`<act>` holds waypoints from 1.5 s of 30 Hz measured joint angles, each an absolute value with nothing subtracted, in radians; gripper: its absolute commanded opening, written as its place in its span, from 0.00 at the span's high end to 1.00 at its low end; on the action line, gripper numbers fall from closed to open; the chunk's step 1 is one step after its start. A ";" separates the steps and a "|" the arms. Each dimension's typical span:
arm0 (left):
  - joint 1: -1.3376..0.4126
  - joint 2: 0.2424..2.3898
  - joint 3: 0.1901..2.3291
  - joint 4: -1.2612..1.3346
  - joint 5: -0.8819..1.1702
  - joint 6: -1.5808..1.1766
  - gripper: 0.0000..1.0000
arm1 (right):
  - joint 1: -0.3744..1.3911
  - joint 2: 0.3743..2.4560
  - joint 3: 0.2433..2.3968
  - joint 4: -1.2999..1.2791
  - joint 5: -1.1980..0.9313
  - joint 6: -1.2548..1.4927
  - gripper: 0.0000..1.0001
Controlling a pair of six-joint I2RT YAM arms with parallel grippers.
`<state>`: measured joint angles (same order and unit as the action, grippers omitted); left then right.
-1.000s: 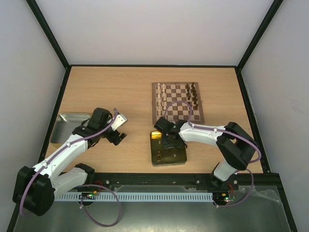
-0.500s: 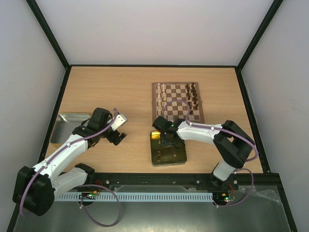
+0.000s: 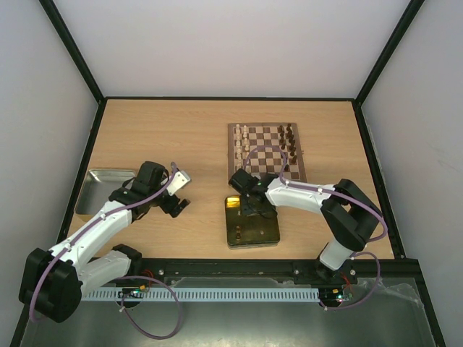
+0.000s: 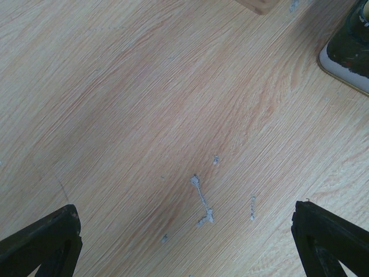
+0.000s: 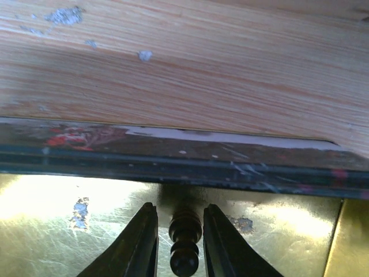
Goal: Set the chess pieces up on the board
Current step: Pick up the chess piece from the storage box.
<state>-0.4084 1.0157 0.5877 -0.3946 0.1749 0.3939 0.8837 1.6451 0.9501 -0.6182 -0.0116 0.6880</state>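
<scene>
Dark chess piece (image 5: 185,245) within right hand (image 5: 180,209), grip unclear, left hand (image 4: 184,206) open

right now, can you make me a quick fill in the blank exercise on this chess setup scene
The right tool hangs over the shiny ___ tin.
The chess piece between its fingers is ___ in colour.
The left tool stands ___ above the table.
In the top view, the grey tray lies to the ___ of the board.
Missing words: gold, dark, open, left.
</scene>
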 measured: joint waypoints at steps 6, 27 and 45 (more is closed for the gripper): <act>-0.410 1.016 0.588 -0.395 0.175 0.394 0.01 | 0.881 1.645 0.966 -0.619 -0.011 0.684 0.81; -0.416 1.019 0.588 -0.394 0.174 0.394 0.01 | 0.877 1.637 0.952 -0.623 -0.019 0.681 0.80; -0.421 1.023 0.588 -0.394 0.171 0.393 0.01 | 0.877 1.632 0.939 -0.624 -0.021 0.684 0.98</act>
